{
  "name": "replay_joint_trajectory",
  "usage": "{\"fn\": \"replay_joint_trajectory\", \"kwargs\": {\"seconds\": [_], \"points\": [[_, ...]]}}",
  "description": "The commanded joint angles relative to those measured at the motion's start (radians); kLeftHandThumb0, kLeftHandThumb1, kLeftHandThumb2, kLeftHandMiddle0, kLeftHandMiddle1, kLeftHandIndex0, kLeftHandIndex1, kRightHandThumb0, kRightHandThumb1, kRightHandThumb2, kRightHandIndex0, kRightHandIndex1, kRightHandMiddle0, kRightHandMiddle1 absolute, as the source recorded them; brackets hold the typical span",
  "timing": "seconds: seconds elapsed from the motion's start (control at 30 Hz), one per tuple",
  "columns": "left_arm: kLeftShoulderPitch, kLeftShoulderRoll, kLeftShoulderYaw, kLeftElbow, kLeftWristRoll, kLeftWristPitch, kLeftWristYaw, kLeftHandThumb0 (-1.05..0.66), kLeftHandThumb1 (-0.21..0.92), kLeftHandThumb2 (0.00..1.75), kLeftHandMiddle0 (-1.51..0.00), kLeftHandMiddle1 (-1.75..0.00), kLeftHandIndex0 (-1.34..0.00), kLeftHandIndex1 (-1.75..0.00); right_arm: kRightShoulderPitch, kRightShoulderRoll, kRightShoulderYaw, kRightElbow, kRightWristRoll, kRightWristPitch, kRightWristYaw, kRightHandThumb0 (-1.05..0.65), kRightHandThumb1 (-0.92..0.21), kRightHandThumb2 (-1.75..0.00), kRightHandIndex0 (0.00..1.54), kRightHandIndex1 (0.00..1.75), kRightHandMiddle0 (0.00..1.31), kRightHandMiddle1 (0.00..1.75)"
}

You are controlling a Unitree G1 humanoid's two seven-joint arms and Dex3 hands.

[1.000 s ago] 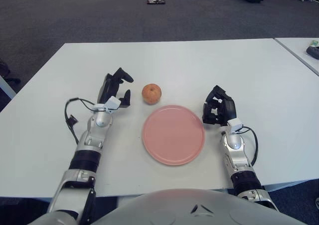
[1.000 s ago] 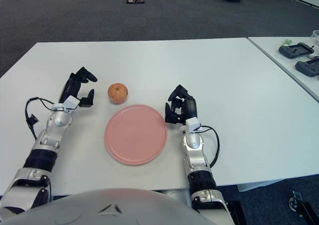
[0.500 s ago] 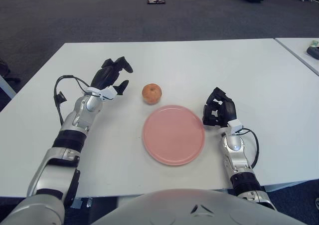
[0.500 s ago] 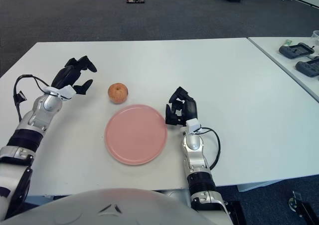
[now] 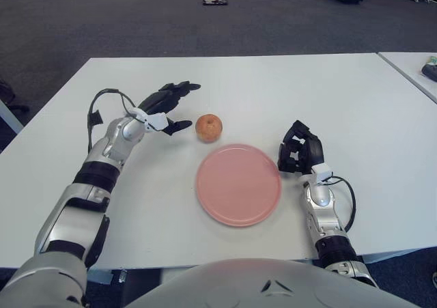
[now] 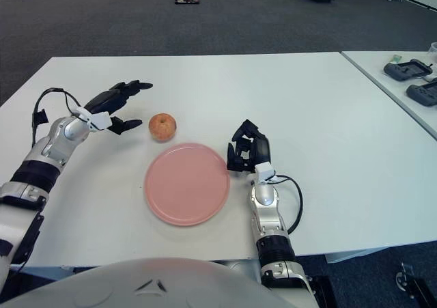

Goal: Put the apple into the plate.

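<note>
One apple [image 5: 208, 127], one pink plate [image 5: 238, 184], one white table [image 5: 273, 82] under them. Two robot hands: left hand [image 5: 166, 108], right hand [image 5: 298, 154]. A second white table [image 6: 403, 89] at right, with two dark handheld devices [image 6: 410, 69] and one clear cup [image 6: 431, 51] at the edge. One small dark object [image 5: 215, 2] on the carpet.

My white table [image 5: 287, 89] carries an apple [image 5: 208, 127] and a pink plate [image 5: 238, 184]. The apple lies just to the right of my left hand [image 5: 166, 106], apart from its fingers. The plate lies just left of my right hand [image 5: 299, 155], near the apple without touching it.
</note>
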Motion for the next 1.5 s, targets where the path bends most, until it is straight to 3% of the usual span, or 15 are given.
{"fn": "replay_joint_trajectory", "kwargs": {"seconds": [0.0, 0.33, 0.93, 1.47], "points": [[-0.069, -0.011, -0.025, 0.082, -0.013, -0.008, -0.055, -0.96, 0.42, 0.91, 0.00, -0.01, 0.00, -0.01, -0.001, 0.007, -0.006, -0.007, -0.004, 0.006, -0.009, -0.52, -0.23, -1.43, 1.17, 1.75, 0.68, 1.75], [-0.149, -0.029, -0.089, 0.223, 0.032, -0.052, -0.084, -0.97, 0.39, 0.89, 0.00, 0.00, 0.00, 0.00, 0.007, 0.016, -0.009, -0.025, 0.005, 0.010, -0.013, -0.53, -0.20, -1.46, 1.22, 1.75, 0.71, 1.75], [-0.209, -0.062, -0.171, 0.265, 0.074, -0.026, -0.128, -0.78, 0.18, 1.08, 0.00, 0.00, 0.00, 0.00, 0.014, 0.033, -0.018, -0.037, -0.009, -0.004, -0.048, -0.56, -0.15, -1.53, 1.29, 1.75, 0.76, 1.75], [-0.265, -0.100, -0.257, 0.347, 0.148, -0.039, -0.137, -0.83, 0.26, 1.05, 0.00, 0.00, 0.00, 0.00, 0.027, 0.032, -0.018, -0.055, 0.004, -0.018, -0.038, -0.55, -0.16, -1.52, 1.36, 1.75, 0.75, 1.75]]}}
